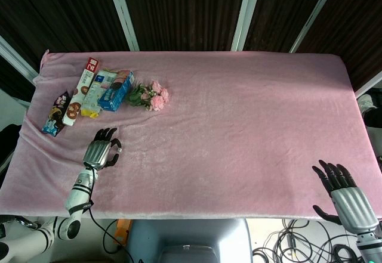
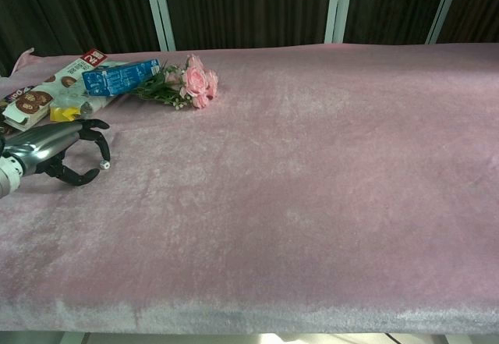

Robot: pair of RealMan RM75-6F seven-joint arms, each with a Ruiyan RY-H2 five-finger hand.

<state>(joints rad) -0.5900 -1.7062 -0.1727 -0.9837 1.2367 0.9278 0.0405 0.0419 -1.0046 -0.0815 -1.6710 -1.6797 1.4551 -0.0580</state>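
The left hand (image 1: 101,151) hovers low over the pink tabletop (image 1: 239,126), fingers apart and curved, holding a small white object. Just beyond it lie a snack packet (image 1: 55,114), a long biscuit pack (image 1: 82,90) and a blue box (image 1: 114,90); pink flowers (image 1: 152,95) sit beyond to its right. Well apart, the right hand (image 1: 343,194) is spread and empty.

Far left on the pink cloth (image 2: 327,164): left hand (image 2: 58,150), fingers curled apart, holding a small white object. Just beyond it, a small yellow item (image 2: 64,113), a cookie box (image 2: 43,94) and a blue carton (image 2: 121,76). Right of the carton, touching it, a pink rose bouquet (image 2: 187,85).
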